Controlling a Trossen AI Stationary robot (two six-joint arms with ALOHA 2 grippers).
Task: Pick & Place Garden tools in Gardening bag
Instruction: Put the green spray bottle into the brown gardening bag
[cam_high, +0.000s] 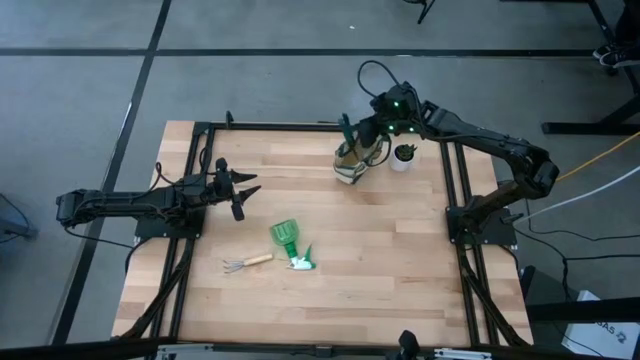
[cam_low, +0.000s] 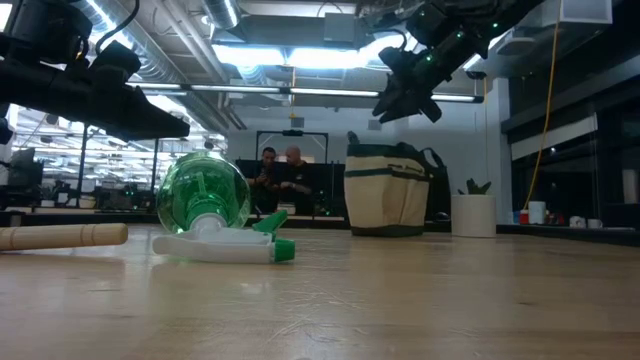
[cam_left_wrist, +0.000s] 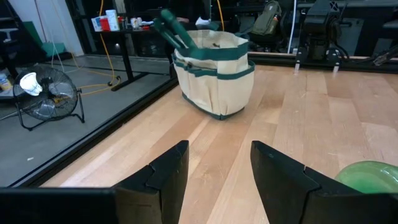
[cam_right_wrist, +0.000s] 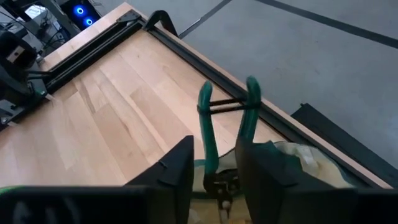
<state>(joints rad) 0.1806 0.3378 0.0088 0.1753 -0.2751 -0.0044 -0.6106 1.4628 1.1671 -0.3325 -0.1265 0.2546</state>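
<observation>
Right gripper (cam_high: 366, 135), fingers spread, hovers above the gardening bag (cam_high: 352, 163) at the table's (cam_high: 400, 260) twelve o'clock edge (green-handled pruning shears (cam_right_wrist: 225, 134) stand inside), left gripper (cam_high: 243, 189) open at nine o'clock.

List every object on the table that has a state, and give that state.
gardening bag: upright, open, green-handled pruning shears sticking out
rake: lying flat
green spray bottle: on its side
plant pot: upright beside bag
left gripper: jaws open, empty
right gripper: over bag, jaws open
</observation>
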